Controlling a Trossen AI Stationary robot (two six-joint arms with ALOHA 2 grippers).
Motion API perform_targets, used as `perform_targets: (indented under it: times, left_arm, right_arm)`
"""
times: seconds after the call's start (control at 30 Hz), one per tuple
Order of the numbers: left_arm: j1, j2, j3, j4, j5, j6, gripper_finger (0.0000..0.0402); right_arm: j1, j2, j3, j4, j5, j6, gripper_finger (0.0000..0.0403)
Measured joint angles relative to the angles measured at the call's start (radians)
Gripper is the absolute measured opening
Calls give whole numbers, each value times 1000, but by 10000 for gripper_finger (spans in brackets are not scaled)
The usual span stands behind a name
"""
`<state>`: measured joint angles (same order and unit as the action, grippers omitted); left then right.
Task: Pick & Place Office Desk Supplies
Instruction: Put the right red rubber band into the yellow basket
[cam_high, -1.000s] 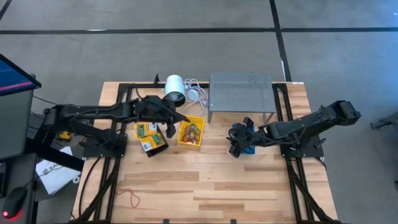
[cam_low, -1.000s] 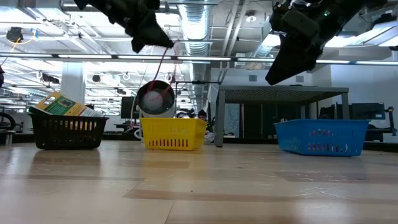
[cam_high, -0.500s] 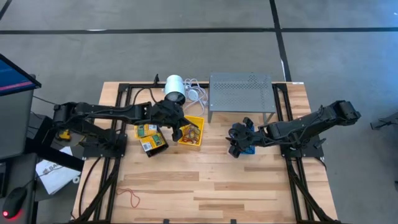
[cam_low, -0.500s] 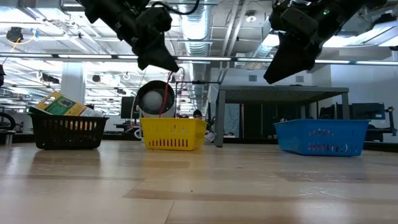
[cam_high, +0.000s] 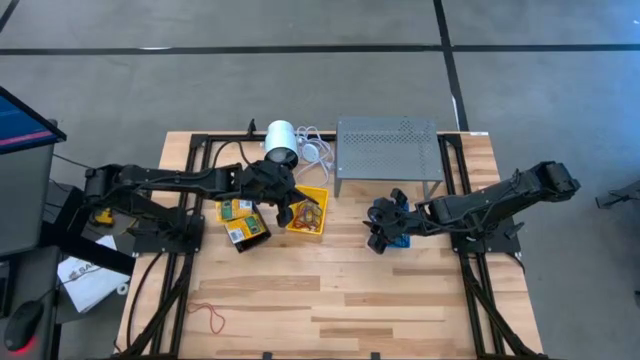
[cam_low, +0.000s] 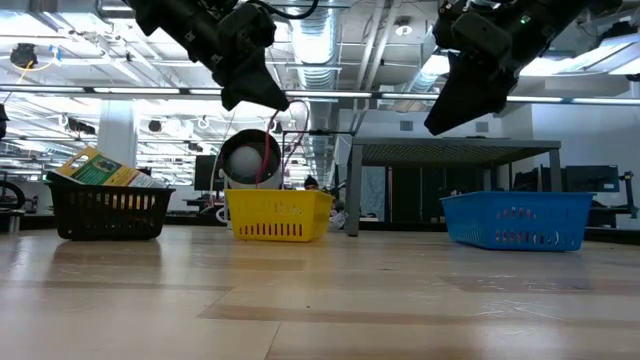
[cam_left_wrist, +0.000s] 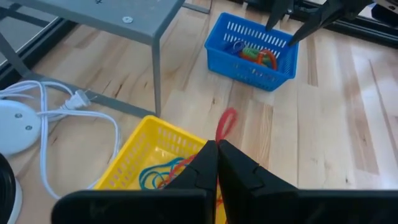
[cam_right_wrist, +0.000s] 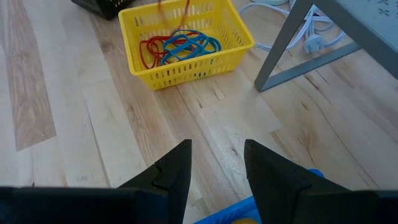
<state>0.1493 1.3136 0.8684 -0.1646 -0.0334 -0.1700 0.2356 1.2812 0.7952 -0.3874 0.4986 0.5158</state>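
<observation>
Broadly, a wooden table fills the scene, with two dark arms reaching in from its sides. At the back stands a grey perforated metal stand, and beside it a white cylinder with a white cable. The left gripper hangs over the yellow bin, its fingers pressed together on a red rubber band that dangles from the tips above the bin. More bands, red and blue, lie inside the yellow bin. Just beside that bin sits the black bin holding yellow-and-green packets. The right gripper hovers above the blue bin with its fingers apart and nothing between them. A lone red band lies near the table's front left corner.
</observation>
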Motion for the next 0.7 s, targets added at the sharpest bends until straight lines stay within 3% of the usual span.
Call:
perform_targets:
  times: [0.27, 0.7]
  left_arm:
    - [-1, 35, 0, -70, -20, -4, 20]
    - [0, 150, 0, -102, -33, -16, 121]
  right_arm:
    - [1, 0, 0, 0, -3, 7, 143]
    - [46, 0, 0, 8, -4, 7, 143]
